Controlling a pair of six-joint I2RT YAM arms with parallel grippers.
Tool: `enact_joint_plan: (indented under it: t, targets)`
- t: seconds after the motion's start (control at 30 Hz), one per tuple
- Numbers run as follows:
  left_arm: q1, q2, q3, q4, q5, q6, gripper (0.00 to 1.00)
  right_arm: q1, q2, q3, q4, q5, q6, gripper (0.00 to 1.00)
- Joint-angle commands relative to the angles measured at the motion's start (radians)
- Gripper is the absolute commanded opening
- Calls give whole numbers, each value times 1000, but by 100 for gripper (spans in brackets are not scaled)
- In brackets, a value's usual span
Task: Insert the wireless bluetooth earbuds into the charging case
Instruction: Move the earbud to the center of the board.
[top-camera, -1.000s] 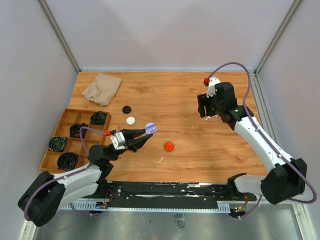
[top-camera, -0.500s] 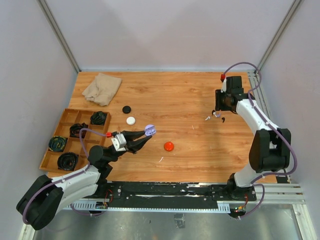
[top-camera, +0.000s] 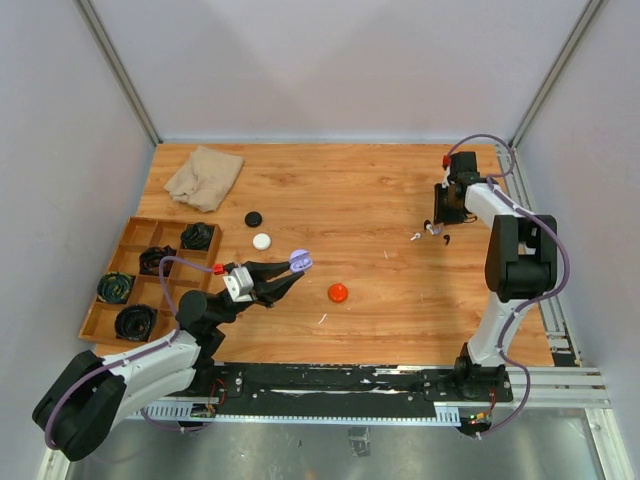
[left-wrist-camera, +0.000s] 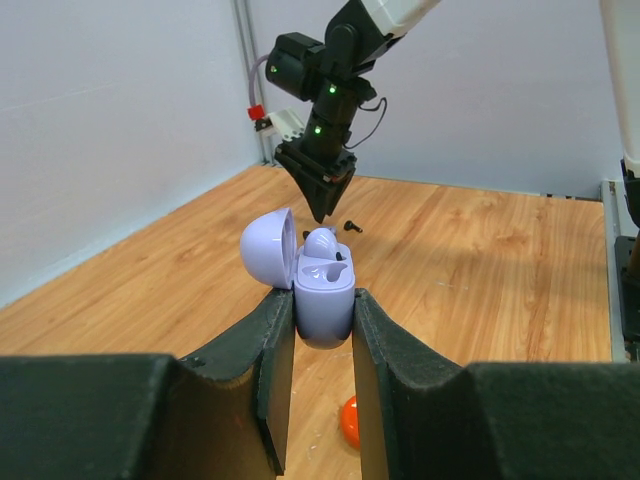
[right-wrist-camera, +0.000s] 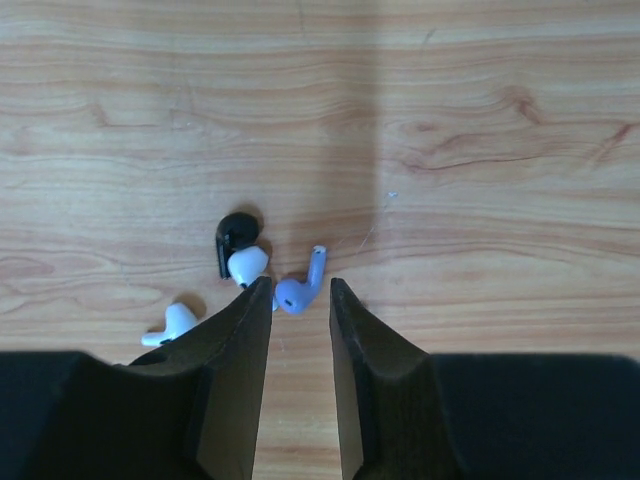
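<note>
If barely, lilac earbud (right-wrist-camera: 297, 290) between fingers (right-wrist-camera: 238, 345)

on the bench (top-camera: 350, 190) a cloth (top-camera: 204, 177) lies at the far left corner, with a compartment tray (top-camera: 128, 236) before it along the left edge. two pucks (top-camera: 262, 241) sit right of the tray and a third puck (top-camera: 338, 292) nearer and farther right, with the charging case (left-wrist-camera: 322, 285) between them in the left pincer (left-wrist-camera: 322, 300). the earbuds (right-wrist-camera: 245, 262) lie clustered at the far right, under the right pincer (top-camera: 434, 224).

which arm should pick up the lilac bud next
Right. The right hand sits over the lilac bud, fingers either side; the left hand is holding the open case.
</note>
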Motion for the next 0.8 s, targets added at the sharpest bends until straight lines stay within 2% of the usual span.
enact_joint_plan:
  t: [0.0,0.23,0.77]
  targets:
    - [-1,1,-10,21,2,16,0,-27,45,40,-6,8,40,30]
    - [-1,2,-8,21,4,13,0,-29,95,47,-45,5,58,30]
    - [-1,4,-7,18,3,10,0,-27,94,47,-149,10,38,32]
